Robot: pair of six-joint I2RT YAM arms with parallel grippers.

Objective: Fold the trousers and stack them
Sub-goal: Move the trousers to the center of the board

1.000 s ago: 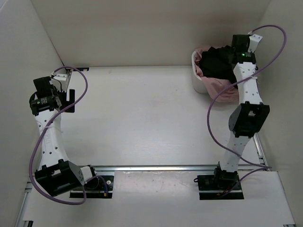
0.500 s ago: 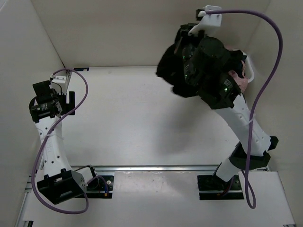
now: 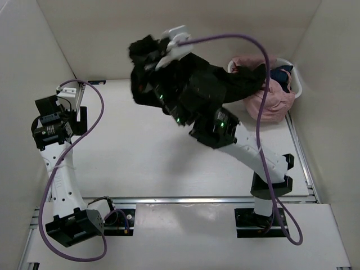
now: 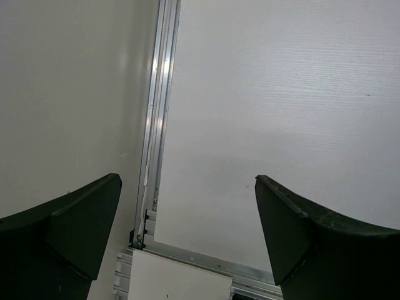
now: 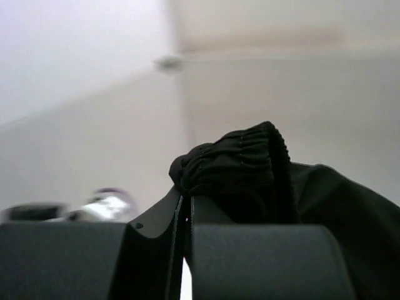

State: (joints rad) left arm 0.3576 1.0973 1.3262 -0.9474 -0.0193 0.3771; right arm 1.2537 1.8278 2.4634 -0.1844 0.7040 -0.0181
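The right pincer (image 5: pixel 185 209) is clenched on the black trousers (image 5: pixel 244 165), which trail from it above the bench (image 3: pixel 140 146). The left pincer (image 4: pixel 187 212) gapes, empty. Spreading, folding and stacking remain.

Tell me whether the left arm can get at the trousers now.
Probably yes. The left tool is open, and only bare table lies between it and the trousers, which the right tool holds aloft.

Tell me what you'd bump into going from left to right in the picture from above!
left fingers, open → black trousers, lifted in the air → pink garment → white basket
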